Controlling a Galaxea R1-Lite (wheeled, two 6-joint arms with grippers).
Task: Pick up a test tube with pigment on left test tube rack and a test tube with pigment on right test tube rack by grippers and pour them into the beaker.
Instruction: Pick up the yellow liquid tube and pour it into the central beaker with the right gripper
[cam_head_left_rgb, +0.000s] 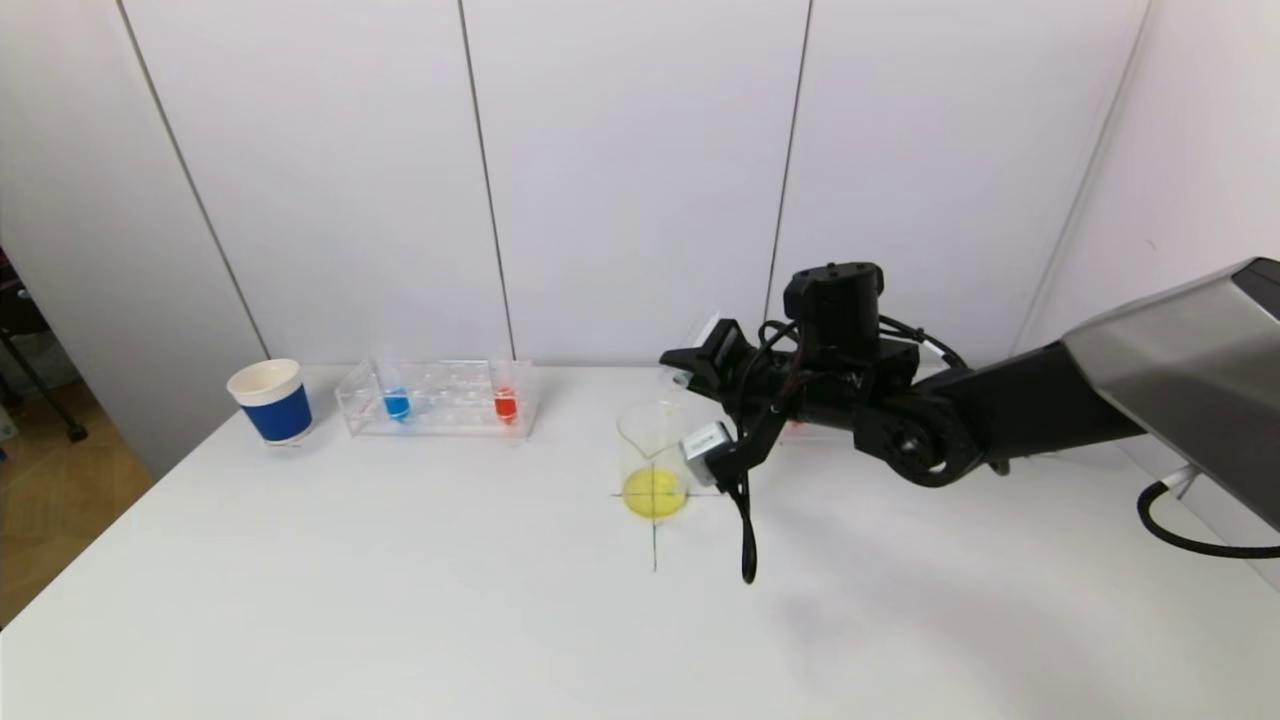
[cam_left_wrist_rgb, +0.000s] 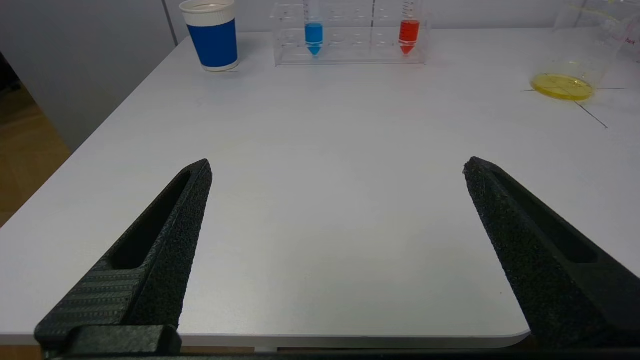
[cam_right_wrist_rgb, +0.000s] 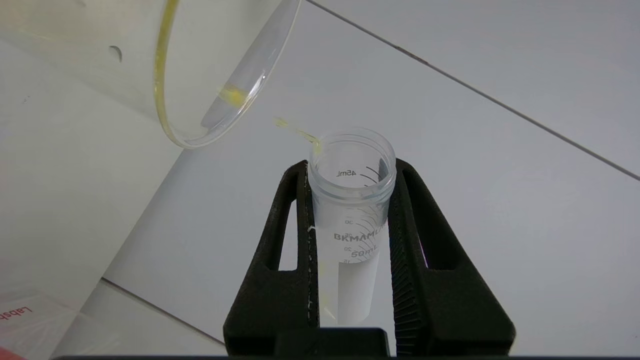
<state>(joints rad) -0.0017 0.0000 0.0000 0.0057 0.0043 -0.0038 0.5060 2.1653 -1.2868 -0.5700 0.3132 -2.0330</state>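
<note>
Beaker (cam_head_left_rgb: 654, 462) holds yellow liquid; right gripper (cam_right_wrist_rgb: 350, 220) clamps an emptied tube (cam_right_wrist_rgb: 351, 215) beside its rim; left gripper (cam_left_wrist_rgb: 335, 170) gapes wide over bare table (cam_left_wrist_rgb: 325, 200).

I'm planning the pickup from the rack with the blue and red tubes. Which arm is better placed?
Left. The left gripper is open and empty, facing the rack. The right gripper is shut on a tube at the beaker.

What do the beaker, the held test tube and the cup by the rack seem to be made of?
Beaker: clear and glossy, glass or hard plastic; the yellow liquid shows through its wall.
Test tube in the right gripper: translucent moulded plastic, going by its threaded mouth and printed graduations.
Cup: matte, likely paper, white with a blue sleeve.
</note>
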